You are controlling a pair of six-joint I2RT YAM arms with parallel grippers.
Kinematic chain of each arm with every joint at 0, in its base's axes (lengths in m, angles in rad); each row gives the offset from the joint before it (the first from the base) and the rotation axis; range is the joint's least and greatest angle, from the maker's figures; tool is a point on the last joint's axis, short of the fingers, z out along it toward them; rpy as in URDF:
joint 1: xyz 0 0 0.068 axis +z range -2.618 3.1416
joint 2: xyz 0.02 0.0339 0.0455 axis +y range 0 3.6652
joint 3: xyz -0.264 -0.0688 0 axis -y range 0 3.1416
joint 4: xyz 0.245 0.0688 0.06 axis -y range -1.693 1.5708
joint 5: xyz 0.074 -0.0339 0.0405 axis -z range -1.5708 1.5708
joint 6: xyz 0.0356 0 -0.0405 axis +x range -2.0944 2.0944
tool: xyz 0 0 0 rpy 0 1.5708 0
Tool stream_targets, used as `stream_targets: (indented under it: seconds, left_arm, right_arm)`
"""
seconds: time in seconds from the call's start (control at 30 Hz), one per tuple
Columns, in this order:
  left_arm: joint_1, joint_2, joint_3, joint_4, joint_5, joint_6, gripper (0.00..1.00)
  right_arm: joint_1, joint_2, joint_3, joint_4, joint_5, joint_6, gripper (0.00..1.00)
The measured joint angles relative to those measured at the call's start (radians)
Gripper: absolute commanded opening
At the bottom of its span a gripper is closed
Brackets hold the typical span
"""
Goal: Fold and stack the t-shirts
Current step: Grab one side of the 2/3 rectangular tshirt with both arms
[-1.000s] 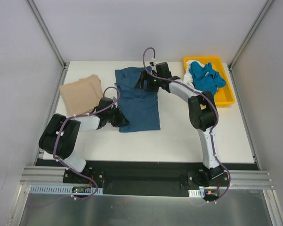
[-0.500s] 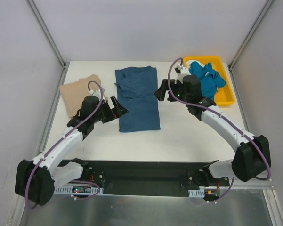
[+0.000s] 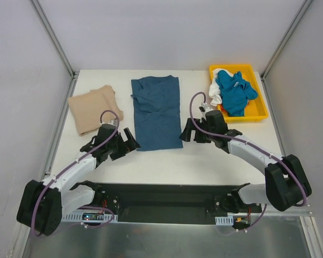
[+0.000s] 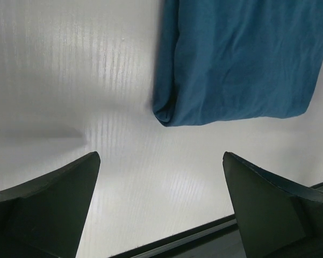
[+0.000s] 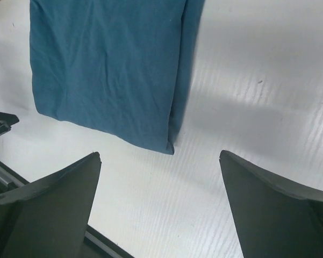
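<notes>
We see the long folded dark teal-blue cloth t-shirt [image 3: 157, 113] flat on the white table [image 3: 220, 164], its far end cut off in both wrist views. Our left gripper [image 3: 130, 141] and right gripper [image 3: 186, 131] flank its near corners, fingers spread wide and holding nothing. The crumpled blue and white shirts [image 3: 234, 92] heaped in the yellow plastic tray [image 3: 259, 114] are hard to separate.

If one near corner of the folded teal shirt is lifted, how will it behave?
The teal shirt is probably floppy: wrinkled cloth with soft rounded folds, so it would likely drape and unfold. Pushed on the smooth table, it may bunch rather than slide.
</notes>
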Motion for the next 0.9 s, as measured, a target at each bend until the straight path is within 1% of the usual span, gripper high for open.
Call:
stream_targets:
  seconds: [0.1, 0.13, 0.2, 0.23, 0.33, 0.37, 0.43, 0.47, 0.5, 0.53, 0.57, 0.6, 0.63, 0.7, 0.77, 0.83, 0.87, 0.9]
  left_arm:
    - [0.0, 0.09, 0.0, 0.049, 0.011, -0.013, 0.82]
    - [0.0, 0.113, 0.001, 0.06, 0.013, -0.014, 0.75]
    - [0.0, 0.174, 0.002, 0.087, 0.028, -0.019, 0.69]
    - [0.001, 0.198, 0.01, 0.104, 0.036, -0.023, 0.63]
    - [0.0, 0.265, 0.034, 0.144, 0.04, -0.032, 0.54]
    - [0.0, 0.286, 0.042, 0.159, 0.044, -0.036, 0.45]
    - [0.0, 0.319, 0.055, 0.181, 0.05, -0.039, 0.35]
    - [0.0, 0.339, 0.061, 0.188, 0.051, -0.041, 0.25]
    - [0.001, 0.358, 0.066, 0.198, 0.057, -0.041, 0.22]
    - [0.001, 0.373, 0.071, 0.205, 0.061, -0.042, 0.19]
    - [0.0, 0.386, 0.074, 0.209, 0.062, -0.04, 0.12]
    - [0.0, 0.391, 0.074, 0.214, 0.065, -0.041, 0.07]
    - [0.0, 0.396, 0.075, 0.217, 0.066, -0.043, 0.01]
    - [0.0, 0.4, 0.077, 0.221, 0.071, -0.038, 0.0]
    - [0.0, 0.402, 0.08, 0.221, 0.074, -0.036, 0.0]
    - [0.0, 0.407, 0.083, 0.222, 0.079, -0.036, 0.0]
    - [0.0, 0.409, 0.083, 0.223, 0.08, -0.036, 0.0]
    - [0.0, 0.409, 0.083, 0.223, 0.08, -0.036, 0.0]
  right_arm:
    - [0.0, 0.046, 0.0, 0.008, -0.022, 0.016, 0.98]
    - [0.0, 0.067, 0.0, 0.012, -0.031, 0.021, 0.99]
    - [0.0, 0.114, 0.0, 0.016, -0.053, 0.031, 0.99]
    - [0.0, 0.134, 0.0, 0.019, -0.063, 0.036, 0.96]
    - [0.0, 0.196, 0.002, 0.03, -0.104, 0.051, 0.92]
    - [0.0, 0.207, 0.006, 0.041, -0.124, 0.058, 0.91]
    - [0.0, 0.224, 0.016, 0.056, -0.147, 0.065, 0.87]
    - [0.0, 0.232, 0.016, 0.062, -0.153, 0.066, 0.85]
    - [0.0, 0.24, 0.017, 0.069, -0.169, 0.07, 0.79]
    - [0.0, 0.246, 0.018, 0.076, -0.176, 0.072, 0.76]
    - [0.0, 0.252, 0.019, 0.082, -0.181, 0.074, 0.7]
    - [0.0, 0.258, 0.019, 0.085, -0.185, 0.075, 0.6]
    - [0.0, 0.263, 0.019, 0.089, -0.189, 0.075, 0.56]
    - [0.0, 0.282, 0.019, 0.092, -0.196, 0.08, 0.47]
    - [-0.001, 0.295, 0.02, 0.096, -0.201, 0.082, 0.45]
    - [-0.001, 0.303, 0.021, 0.097, -0.206, 0.086, 0.38]
    - [-0.001, 0.305, 0.021, 0.098, -0.206, 0.086, 0.32]
    - [-0.001, 0.309, 0.021, 0.098, -0.206, 0.086, 0.19]
